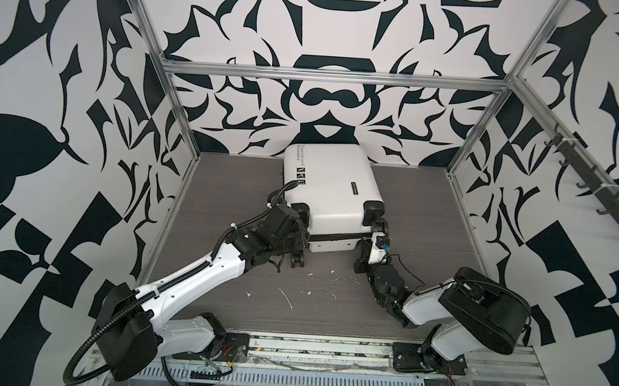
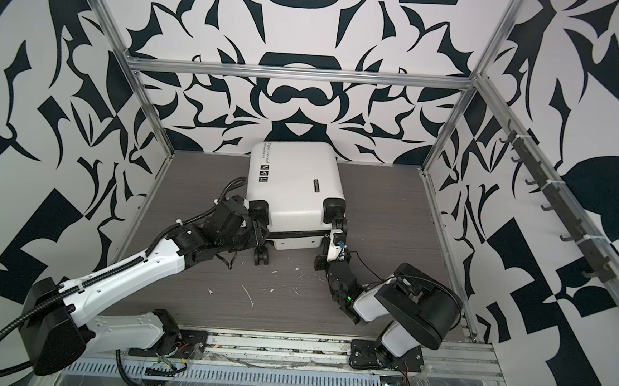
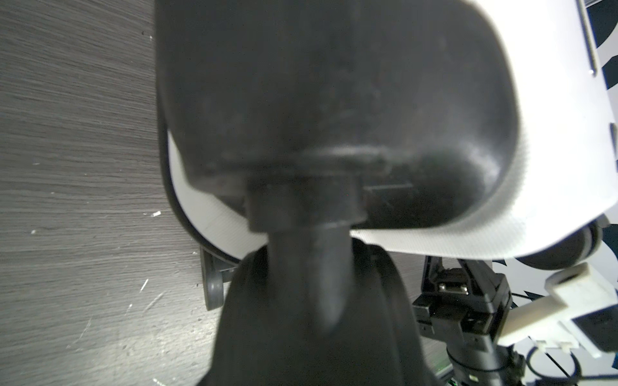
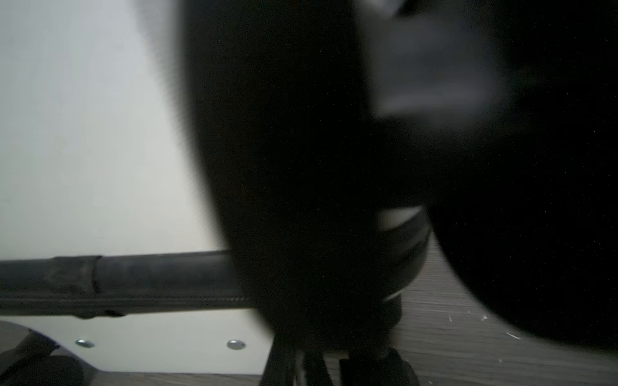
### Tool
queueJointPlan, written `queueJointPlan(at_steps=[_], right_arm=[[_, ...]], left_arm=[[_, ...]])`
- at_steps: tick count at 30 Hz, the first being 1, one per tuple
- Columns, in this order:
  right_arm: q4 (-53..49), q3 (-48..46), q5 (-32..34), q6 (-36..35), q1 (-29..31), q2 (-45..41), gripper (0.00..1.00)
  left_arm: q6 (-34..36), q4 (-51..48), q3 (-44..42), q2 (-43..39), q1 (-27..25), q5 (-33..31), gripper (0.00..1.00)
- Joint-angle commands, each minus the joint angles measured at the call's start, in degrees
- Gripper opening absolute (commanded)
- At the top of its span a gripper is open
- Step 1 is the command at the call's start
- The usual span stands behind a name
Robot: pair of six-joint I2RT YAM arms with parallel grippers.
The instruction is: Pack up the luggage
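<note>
Right gripper, fully closed, hold unclear, and left gripper, opening untellable, are flanking the luggage at five and seven o'clock; they should be moving evenly.

Hard-shell luggage of smooth white plastic with a soft sheen, corner guard of matt black plastic, faintly scuffed, tabletop of matt grey wood-grain finish, flecked and scratched white, frame rails of satin silvery metal
</note>
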Motion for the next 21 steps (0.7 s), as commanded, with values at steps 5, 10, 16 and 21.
queueJointPlan(at_steps=[5, 10, 16, 21], right_arm=[[3.9, -2.3, 1.6, 5.5, -7.7, -3.2, 0.0], [3.9, -1.6, -3.8, 8.0, -11.8, -2.4, 0.0], [3.9, -1.6, -8.4, 10.5, -16.4, -2.3, 0.0], [2.7, -1.6, -10.6, 11.3, -18.4, -2.8, 0.0]], left_arm=[[0.7, -3.4, 0.5, -2.4, 1.2, -2.3, 0.0], [0.7, -4.6, 0.1, -3.6, 1.5, -3.1, 0.0], [0.7, -5.6, -0.6, -4.4, 2.4, -3.2, 0.0], [1.1, -6.3, -0.5, -4.6, 2.9, -3.6, 0.0]])
